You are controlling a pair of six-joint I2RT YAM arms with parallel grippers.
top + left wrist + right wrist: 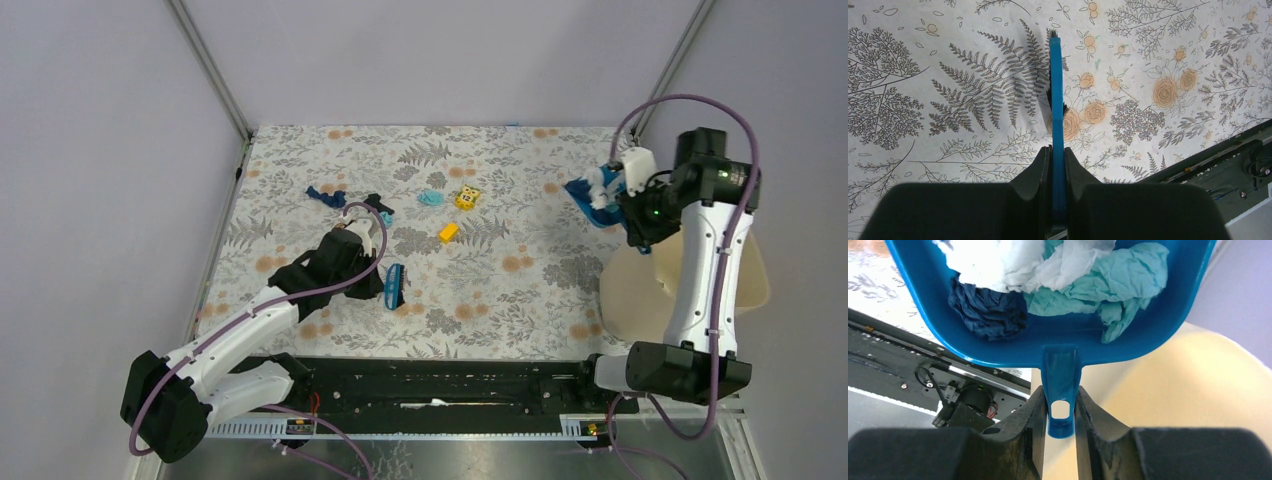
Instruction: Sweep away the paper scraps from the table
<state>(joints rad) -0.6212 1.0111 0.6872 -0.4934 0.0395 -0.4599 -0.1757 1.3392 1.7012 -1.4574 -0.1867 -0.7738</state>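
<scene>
Top external view: my left end effector (1058, 152) pinches a blue brush (1056, 90) toward the near edge of the surface (520, 300). My right end effector (1060, 395) grips the handle of a blue dustpan (1168, 325) at the right edge, by a cream bin (640, 290). Paper scraps (1098, 290) sit in the pan. A dark blue one (325, 195) and a light cyan one (432, 198) lie nearer the far edge.

left arm (235, 335): white plastic links, black joints
right arm (705, 270): same build, small green light (655, 211) near wrist
cables (690, 98): purple hose along each arm
left gripper (1057, 155), right gripper (1059, 395): matte black moulded fingers
</scene>
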